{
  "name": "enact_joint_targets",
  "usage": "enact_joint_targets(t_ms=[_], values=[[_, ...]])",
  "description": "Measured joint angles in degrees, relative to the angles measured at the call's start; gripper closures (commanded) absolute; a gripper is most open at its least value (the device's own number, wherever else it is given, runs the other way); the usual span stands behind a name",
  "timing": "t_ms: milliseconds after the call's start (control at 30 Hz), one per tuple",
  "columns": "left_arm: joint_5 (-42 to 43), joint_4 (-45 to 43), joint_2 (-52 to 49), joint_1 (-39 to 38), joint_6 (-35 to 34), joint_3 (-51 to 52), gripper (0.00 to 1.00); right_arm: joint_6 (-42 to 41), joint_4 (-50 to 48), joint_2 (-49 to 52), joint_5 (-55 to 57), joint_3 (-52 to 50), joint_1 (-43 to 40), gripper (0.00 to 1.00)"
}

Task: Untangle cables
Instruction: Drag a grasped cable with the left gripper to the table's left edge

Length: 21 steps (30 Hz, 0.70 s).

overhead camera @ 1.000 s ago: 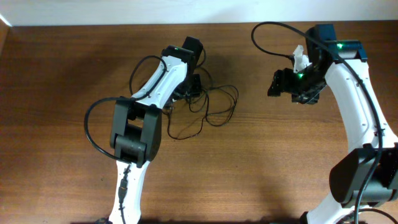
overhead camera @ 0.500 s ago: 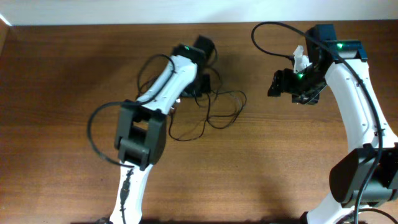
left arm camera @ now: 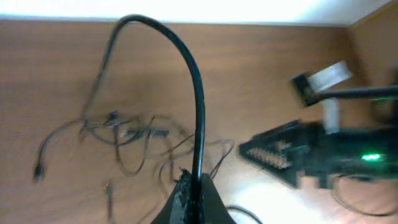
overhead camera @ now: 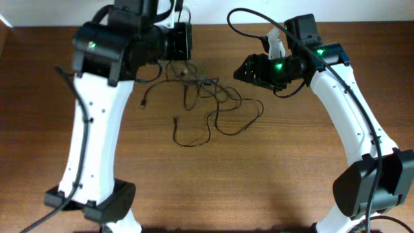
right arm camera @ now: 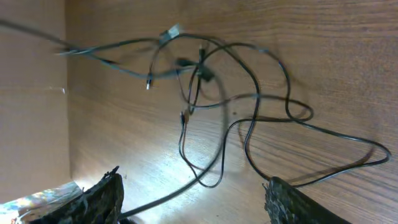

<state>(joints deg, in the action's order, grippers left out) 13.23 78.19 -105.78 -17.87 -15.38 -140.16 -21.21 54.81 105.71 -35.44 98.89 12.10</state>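
The cables (overhead camera: 217, 97) are thin black cords in a loose tangle on the brown table, with loose plug ends at the left (overhead camera: 143, 103) and front (overhead camera: 176, 120). My left gripper (overhead camera: 183, 42) is raised high over the tangle's back left. In the left wrist view it (left arm camera: 198, 190) is shut on one black cord, which arches up and drops to the bunch (left arm camera: 121, 127). My right gripper (overhead camera: 249, 68) hovers just right of the tangle. In the right wrist view its fingers (right arm camera: 193, 205) are wide open, with the cables (right arm camera: 205, 68) spread ahead and a pale plug tip (right arm camera: 171, 31) at the far side.
The pale wall runs along the table's far edge (overhead camera: 213, 13). The right arm's own thicker black cable (overhead camera: 242, 14) loops near the back. The table's left edge (overhead camera: 5, 39) shows at the far left. The right arm (left arm camera: 311, 155) appears in the left wrist view.
My left arm has risen high from the table with a cord in its jaws, stretching the tangle upward and leftward. My right gripper has moved left, closer to the cables.
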Motion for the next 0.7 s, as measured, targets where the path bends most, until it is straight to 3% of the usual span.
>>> enact_joint_targets(t_ms=[167,467,567,700], values=[[1.6,-6.2,6.6,0.5,-1.1,-0.1,1.00,-2.7,0.4,0.0,3.5,0.0,1.4,0.25],[1.8,-9.6,11.1,13.9,-4.1,-0.1,1.00,-2.8,1.7,0.0,7.2,0.0,1.4,0.25],[1.9,-8.8,12.0,18.5,-4.2,-0.1,1.00,-2.8,2.4,0.0,8.0,0.0,1.4,0.25],[1.1,-4.9,12.0,19.2,-3.3,-0.1,1.00,-2.1,3.3,0.0,8.4,0.0,1.4,0.25]])
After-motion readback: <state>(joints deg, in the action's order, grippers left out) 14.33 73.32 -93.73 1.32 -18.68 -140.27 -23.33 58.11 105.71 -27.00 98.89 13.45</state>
